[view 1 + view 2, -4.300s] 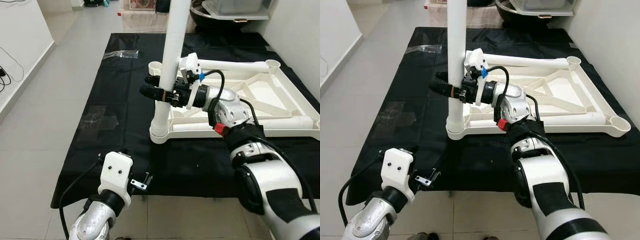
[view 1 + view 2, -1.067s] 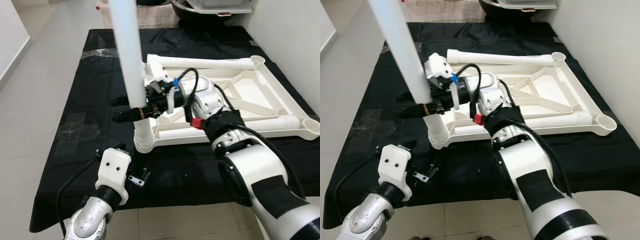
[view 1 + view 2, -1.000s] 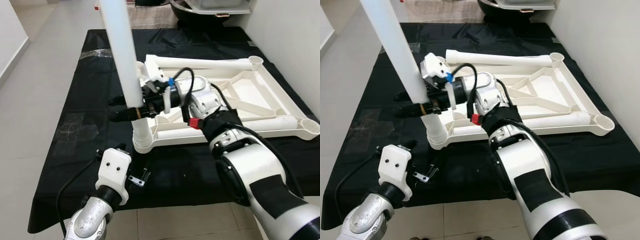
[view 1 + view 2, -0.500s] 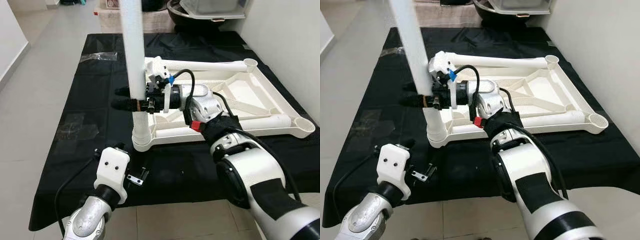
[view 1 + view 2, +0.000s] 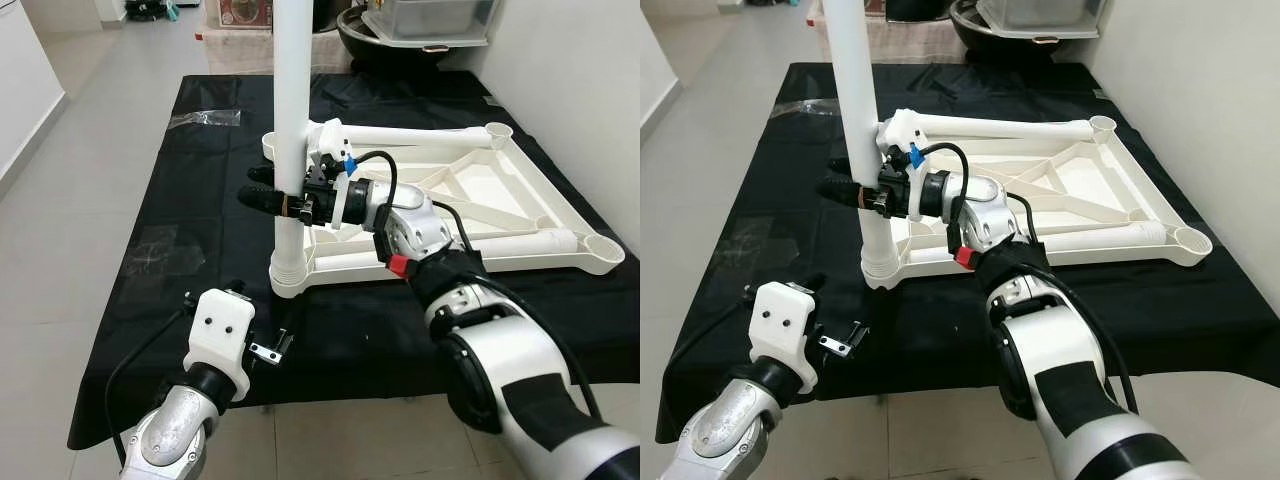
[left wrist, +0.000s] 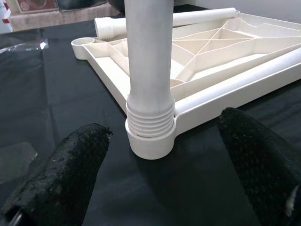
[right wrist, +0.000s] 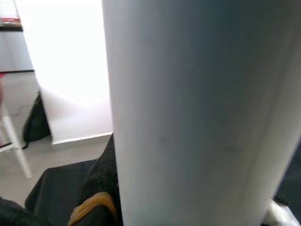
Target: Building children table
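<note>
Right gripper (image 5: 268,192) clamps the upright table leg (image 5: 291,120) at the tabletop's (image 5: 470,205) near-left corner socket. Left gripper (image 6: 160,188) hovers wide open near it. Plastic wrap (image 5: 205,117) lies far left on the black cloth (image 5: 180,210).

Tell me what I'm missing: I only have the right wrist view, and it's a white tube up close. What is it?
Observer: It's a table leg, standing upright in the near-left corner socket of the upturned white tabletop.
Operator: Is the right gripper holding it?
Observer: Yes, the right gripper has a finger on either side of the leg, well above the socket.
Operator: And the left one?
Observer: The left gripper is open, low before the socket, touching nothing.
</note>
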Available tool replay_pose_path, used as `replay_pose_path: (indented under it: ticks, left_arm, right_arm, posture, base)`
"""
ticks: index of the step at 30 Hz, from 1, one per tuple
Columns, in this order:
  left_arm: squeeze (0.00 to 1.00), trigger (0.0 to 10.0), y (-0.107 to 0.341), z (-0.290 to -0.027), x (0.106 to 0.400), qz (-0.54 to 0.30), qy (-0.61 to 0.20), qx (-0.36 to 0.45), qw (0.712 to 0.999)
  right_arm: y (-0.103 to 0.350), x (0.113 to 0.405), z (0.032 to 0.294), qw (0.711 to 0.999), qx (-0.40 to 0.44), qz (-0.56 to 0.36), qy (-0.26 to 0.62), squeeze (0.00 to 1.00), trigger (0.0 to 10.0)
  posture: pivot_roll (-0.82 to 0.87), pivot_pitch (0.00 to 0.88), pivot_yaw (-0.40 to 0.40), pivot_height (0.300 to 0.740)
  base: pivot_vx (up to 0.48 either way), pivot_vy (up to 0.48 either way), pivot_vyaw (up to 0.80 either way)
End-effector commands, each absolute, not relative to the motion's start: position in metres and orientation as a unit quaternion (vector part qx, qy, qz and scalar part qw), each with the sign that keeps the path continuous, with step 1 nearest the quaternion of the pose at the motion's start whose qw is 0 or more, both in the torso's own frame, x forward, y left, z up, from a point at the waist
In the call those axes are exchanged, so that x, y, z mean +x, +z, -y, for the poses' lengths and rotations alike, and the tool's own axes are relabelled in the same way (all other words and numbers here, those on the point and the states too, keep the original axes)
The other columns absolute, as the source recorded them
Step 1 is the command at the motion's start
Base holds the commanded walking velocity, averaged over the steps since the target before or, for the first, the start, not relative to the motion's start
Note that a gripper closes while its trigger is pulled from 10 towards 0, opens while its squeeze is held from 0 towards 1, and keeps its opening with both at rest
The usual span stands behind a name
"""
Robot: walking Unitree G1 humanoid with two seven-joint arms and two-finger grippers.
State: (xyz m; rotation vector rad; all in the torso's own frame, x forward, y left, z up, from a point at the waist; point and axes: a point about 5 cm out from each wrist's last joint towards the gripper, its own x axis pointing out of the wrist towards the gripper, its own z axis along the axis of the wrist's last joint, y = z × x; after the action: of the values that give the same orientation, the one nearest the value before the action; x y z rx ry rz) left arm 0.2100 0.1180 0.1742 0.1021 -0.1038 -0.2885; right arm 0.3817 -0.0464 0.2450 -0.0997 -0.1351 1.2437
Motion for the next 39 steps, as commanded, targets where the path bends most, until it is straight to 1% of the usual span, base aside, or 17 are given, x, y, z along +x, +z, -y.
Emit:
replay_pose_path:
  ticks: [1, 2, 5, 6, 7, 8, 9, 11, 19, 21, 23, 24, 28, 30, 31, 38, 39]
  left_arm:
    - [0.00, 10.0, 0.170, -0.118, 0.211, 0.044, -0.147, 0.054, 0.987]
    - [0.00, 10.0, 0.170, -0.118, 0.211, 0.044, -0.148, 0.053, 0.987]
    - [0.00, 10.0, 0.170, -0.118, 0.211, 0.044, -0.148, 0.053, 0.987]
    - [0.00, 10.0, 0.170, -0.117, 0.211, 0.043, -0.148, 0.053, 0.987]
    - [0.00, 10.0, 0.169, -0.117, 0.211, 0.043, -0.149, 0.053, 0.986]
    - [0.00, 10.0, 0.169, -0.117, 0.212, 0.043, -0.149, 0.052, 0.986]
    - [0.00, 10.0, 0.169, -0.117, 0.212, 0.043, -0.149, 0.052, 0.986]
    - [0.00, 10.0, 0.169, -0.117, 0.212, 0.044, -0.150, 0.053, 0.986]
    - [0.00, 10.0, 0.169, -0.118, 0.212, 0.044, -0.149, 0.055, 0.986]
    - [0.00, 10.0, 0.169, -0.119, 0.212, 0.043, -0.150, 0.055, 0.986]
    - [0.00, 10.0, 0.169, -0.119, 0.213, 0.044, -0.150, 0.055, 0.986]
    - [0.00, 10.0, 0.169, -0.119, 0.213, 0.044, -0.150, 0.055, 0.986]
    - [0.00, 10.0, 0.169, -0.119, 0.212, 0.044, -0.150, 0.055, 0.986]
    - [0.00, 10.0, 0.169, -0.119, 0.212, 0.044, -0.150, 0.055, 0.986]
    - [0.00, 10.0, 0.168, -0.119, 0.212, 0.044, -0.150, 0.055, 0.986]
    - [0.00, 10.0, 0.168, -0.119, 0.213, 0.047, -0.151, 0.056, 0.986]
    - [0.00, 10.0, 0.168, -0.119, 0.213, 0.047, -0.150, 0.056, 0.986]
  right_arm:
    - [0.183, 0.382, 0.060, 0.860, -0.020, -0.062, 0.507, 0.00, 10.0]
    - [0.182, 0.384, 0.060, 0.869, -0.024, -0.067, 0.489, 0.00, 10.0]
    - [0.182, 0.385, 0.061, 0.877, -0.027, -0.067, 0.475, 0.00, 10.0]
    - [0.181, 0.387, 0.061, 0.885, -0.027, -0.072, 0.459, 0.00, 10.0]
    - [0.181, 0.390, 0.062, 0.901, -0.030, -0.077, 0.426, 0.00, 10.0]
    - [0.182, 0.391, 0.063, 0.908, -0.036, -0.077, 0.411, 0.00, 10.0]
    - [0.182, 0.391, 0.063, 0.908, -0.036, -0.077, 0.411, 0.00, 10.0]
    - [0.184, 0.394, 0.065, 0.921, -0.038, -0.068, 0.382, 0.00, 10.0]
    - [0.187, 0.395, 0.067, 0.938, -0.037, -0.046, 0.342, 0.00, 10.0]
    - [0.188, 0.395, 0.067, 0.946, -0.028, -0.048, 0.319, 0.00, 10.0]
    - [0.189, 0.399, 0.067, 0.960, -0.023, -0.052, 0.274, 0.00, 10.0]
    - [0.189, 0.399, 0.067, 0.960, -0.023, -0.052, 0.274, 0.00, 10.0]
    - [0.191, 0.403, 0.070, 0.976, -0.024, -0.059, 0.207, 0.00, 10.0]
    - [0.191, 0.404, 0.071, 0.979, -0.025, -0.061, 0.195, 0.00, 10.0]
    - [0.191, 0.405, 0.073, 0.982, -0.031, -0.066, 0.173, 0.00, 10.0]
    - [0.191, 0.406, 0.073, 0.987, -0.035, -0.077, 0.136, 0.00, 10.0]
    - [0.192, 0.407, 0.073, 0.989, -0.026, -0.084, 0.120, 0.00, 10.0]
  posture:
    - [0.14, 0.199, -0.056, 0.740]
    - [0.14, 0.199, -0.056, 0.740]
    - [0.14, 0.200, -0.057, 0.740]
    - [0.14, 0.200, -0.054, 0.740]
    - [0.14, 0.199, -0.056, 0.740]
    - [0.14, 0.199, -0.058, 0.740]
    - [0.14, 0.199, -0.058, 0.740]
    - [0.13, 0.200, -0.058, 0.740]
    - [0.13, 0.201, -0.055, 0.740]
    - [0.13, 0.200, -0.056, 0.740]
    - [0.13, 0.200, -0.055, 0.740]
    - [0.13, 0.200, -0.055, 0.740]
    - [0.13, 0.197, -0.057, 0.740]
    - [0.13, 0.197, -0.057, 0.740]
    - [0.13, 0.191, -0.056, 0.740]
    - [0.14, 0.187, -0.059, 0.740]
    - [0.14, 0.187, -0.059, 0.740]
  base:
    - [0.000, 0.000, 0.00]
    - [0.000, 0.000, 0.00]
    - [0.000, 0.000, 0.00]
    - [0.000, 0.000, 0.00]
    - [0.000, 0.000, 0.00]
    - [0.000, 0.000, 0.00]
    - [0.000, 0.000, 0.00]
    - [0.000, 0.000, 0.00]
    - [0.000, 0.000, 0.00]
    - [0.000, 0.000, 0.00]
    - [0.000, 0.000, 0.00]
    - [0.000, 0.000, 0.00]
    - [0.000, 0.000, 0.00]
    - [0.000, 0.000, 0.00]
    - [0.000, 0.000, 0.00]
    - [0.000, 0.000, 0.00]
    - [0.000, 0.000, 0.00]
